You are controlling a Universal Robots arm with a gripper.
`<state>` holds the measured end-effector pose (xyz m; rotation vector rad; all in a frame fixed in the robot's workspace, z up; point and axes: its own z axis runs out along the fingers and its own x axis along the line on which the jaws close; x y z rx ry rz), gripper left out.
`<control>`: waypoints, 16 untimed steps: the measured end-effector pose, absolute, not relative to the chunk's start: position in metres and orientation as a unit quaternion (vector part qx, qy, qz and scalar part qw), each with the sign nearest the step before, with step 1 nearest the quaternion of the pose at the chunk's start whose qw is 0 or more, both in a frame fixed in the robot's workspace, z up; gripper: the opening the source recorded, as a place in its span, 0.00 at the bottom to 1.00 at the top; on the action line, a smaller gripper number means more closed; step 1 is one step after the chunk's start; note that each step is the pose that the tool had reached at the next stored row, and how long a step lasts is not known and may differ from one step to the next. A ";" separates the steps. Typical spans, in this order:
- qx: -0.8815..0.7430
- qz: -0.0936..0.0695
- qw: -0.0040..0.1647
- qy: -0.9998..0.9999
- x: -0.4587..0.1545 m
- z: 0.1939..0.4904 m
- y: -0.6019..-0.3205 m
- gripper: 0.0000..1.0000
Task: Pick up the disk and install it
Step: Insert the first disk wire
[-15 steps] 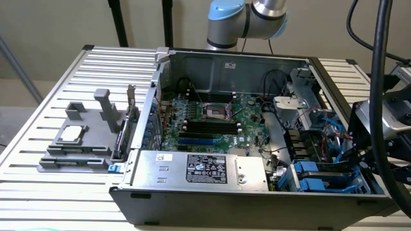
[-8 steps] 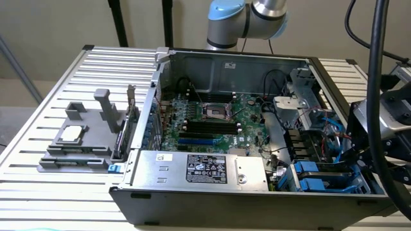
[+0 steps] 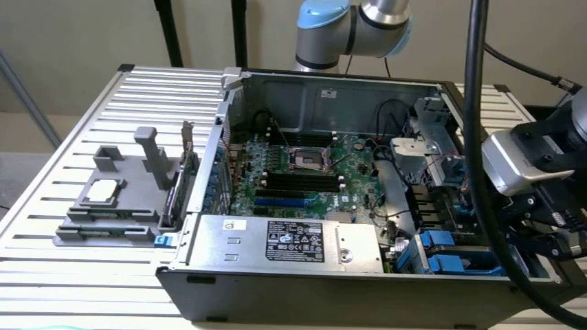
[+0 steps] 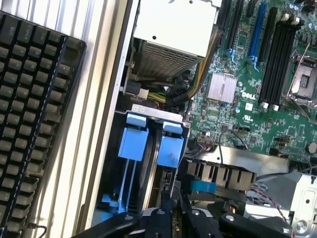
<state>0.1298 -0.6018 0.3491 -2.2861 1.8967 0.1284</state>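
Open computer case [image 3: 275,292] sat on slatted table [image 3: 82,275], motherboard [image 4: 247,99] exposed. Disk [image 4: 170,146] stood on edge in drive bay at case's 4 o'clock corner in exterior view, just beside second blue carrier [image 4: 133,141]. Gripper [image 4: 173,212] sat over bay, jaws drawn narrow, pinching disk's edge. Grey fixture [image 3: 110,206] lay on table at 9 o'clock. Keyboard [image 4: 29,99] lay outside case.

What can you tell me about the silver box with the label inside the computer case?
The box is a rectangular unit of silver sheet metal, lying flat along the case's near wall in the exterior view. Its top bears a black and white label. A bundle of cables leaves its meshed side.
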 end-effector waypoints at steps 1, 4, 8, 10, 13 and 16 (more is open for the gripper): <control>-0.765 0.043 0.084 0.637 0.130 0.349 -0.602 0.17; -0.757 0.040 0.082 0.647 0.130 0.348 -0.602 0.17; -0.744 0.033 0.077 0.662 0.130 0.346 -0.602 0.17; -0.741 0.029 0.073 0.667 0.130 0.345 -0.602 0.17; -0.740 0.023 0.067 0.669 0.130 0.343 -0.602 0.17; -0.736 0.022 0.065 0.673 0.130 0.343 -0.601 0.17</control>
